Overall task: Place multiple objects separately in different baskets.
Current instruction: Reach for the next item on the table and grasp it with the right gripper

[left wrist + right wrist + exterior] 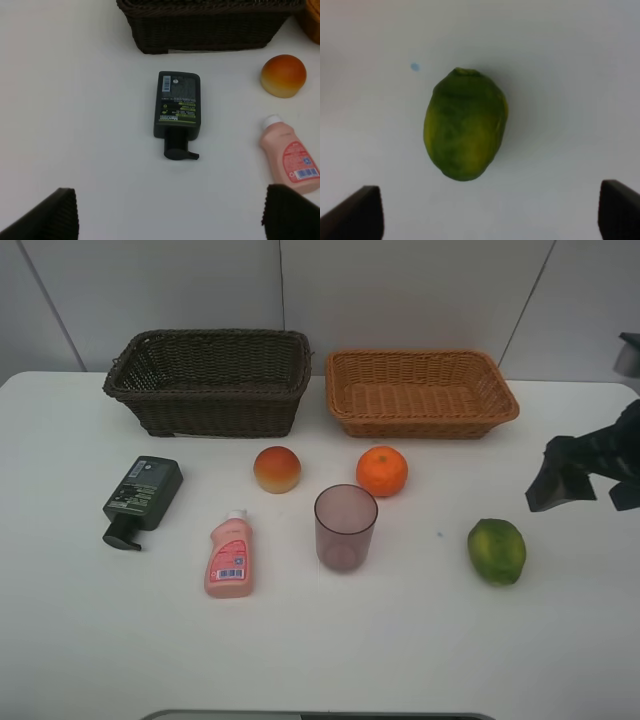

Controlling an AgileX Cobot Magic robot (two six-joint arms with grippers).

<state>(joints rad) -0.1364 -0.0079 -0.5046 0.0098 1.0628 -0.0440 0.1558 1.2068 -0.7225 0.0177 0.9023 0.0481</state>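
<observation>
- Step in hand: pre-grasp approach, by my judgement. All six objects lie on the white table point(80, 640), and neither basket shows any contents.
- Left gripper point(170, 215): fingers spread wide, empty, pointing toward the pump bottle point(177, 107). The bottle lies flat, far left of the tumbler point(345, 528).
- Right gripper point(487, 212): fingers spread wide, empty, hanging over the lime point(465, 125). The lime rests on the table, right of the tumbler.
- Next move: each arm probably needs to descend, straddle its object across the narrow axis and close.
- Dark basket point(210, 415), behind and left of the tumbler: coarse brown wicker, deep. Its floor is partly hidden, so it is only probably empty.
- Pump bottle: rigid dark green plastic, flat-sided, with a labelled face.
- Pink bottle point(230, 555), left of the tumbler: smooth, white-capped, lying flat.
- Peach point(277, 469), behind and left of the tumbler: rounded, red-yellow.
- Tumbler: translucent purplish plastic, upright.
- Orange point(382, 471), just behind the tumbler: round, and likely to roll.
- Tan basket point(430, 426), behind and right of the tumbler: finer weave, shallow.
- Lime: oval, mottled green skin.
</observation>
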